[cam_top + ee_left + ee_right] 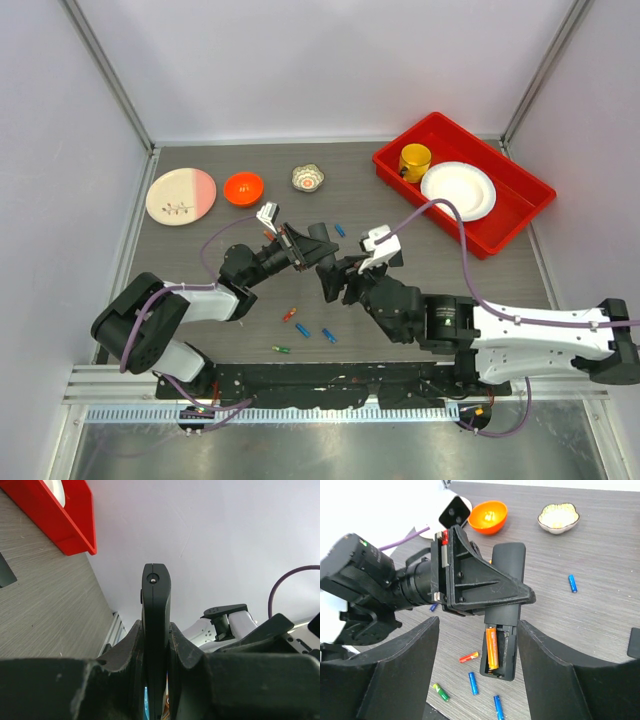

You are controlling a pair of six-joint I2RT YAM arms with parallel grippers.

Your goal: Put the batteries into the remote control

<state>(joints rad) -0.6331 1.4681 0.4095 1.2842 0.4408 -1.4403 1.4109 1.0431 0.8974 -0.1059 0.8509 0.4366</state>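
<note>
The right tool [479, 630] shows its two black fingers [402, 672] wide apart at the bottom, touching nothing. Beyond them the left tool [506, 599] is clamped on a slim black rectangular plastic remote control [510, 562], held above the grey wood-grain counter [585, 625]. The remote control's open recess faces up at its near end, with one orange cylindrical battery [492, 647] in the left slot. On the counter lie an orange-red battery [468, 656], a green battery [440, 692], two near blue batteries [473, 683] and a far blue battery [573, 583]. An orange round bowl [488, 516] and a small scalloped pale dish [558, 517] sit farther off.

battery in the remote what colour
Orange battery in the remote, best in the right wrist view.
</note>
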